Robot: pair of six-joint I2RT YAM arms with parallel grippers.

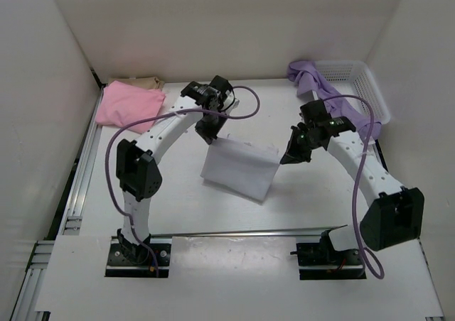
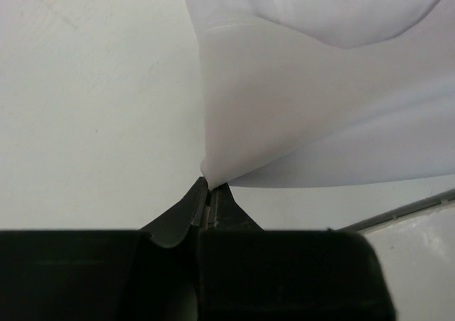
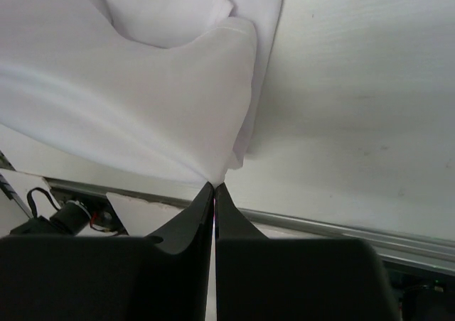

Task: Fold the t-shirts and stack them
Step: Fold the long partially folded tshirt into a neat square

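Observation:
The white t-shirt (image 1: 238, 168) hangs above the middle of the table, stretched between my two grippers. My left gripper (image 1: 211, 138) is shut on its upper left corner; the left wrist view shows the jaws (image 2: 211, 186) pinching a point of white cloth (image 2: 320, 108). My right gripper (image 1: 290, 156) is shut on its right edge, and in the right wrist view the closed tips (image 3: 215, 186) bite a gathered fold of the same shirt (image 3: 142, 108). A pink t-shirt (image 1: 128, 104) lies folded at the back left on a tan one (image 1: 142, 83). The lavender t-shirt (image 1: 320, 86) drapes over the basket rim.
A white plastic mesh basket (image 1: 362, 86) stands at the back right corner. A metal rail (image 1: 242, 232) runs along the near side of the table in front of the arm bases. White walls enclose the table at the left, back and right.

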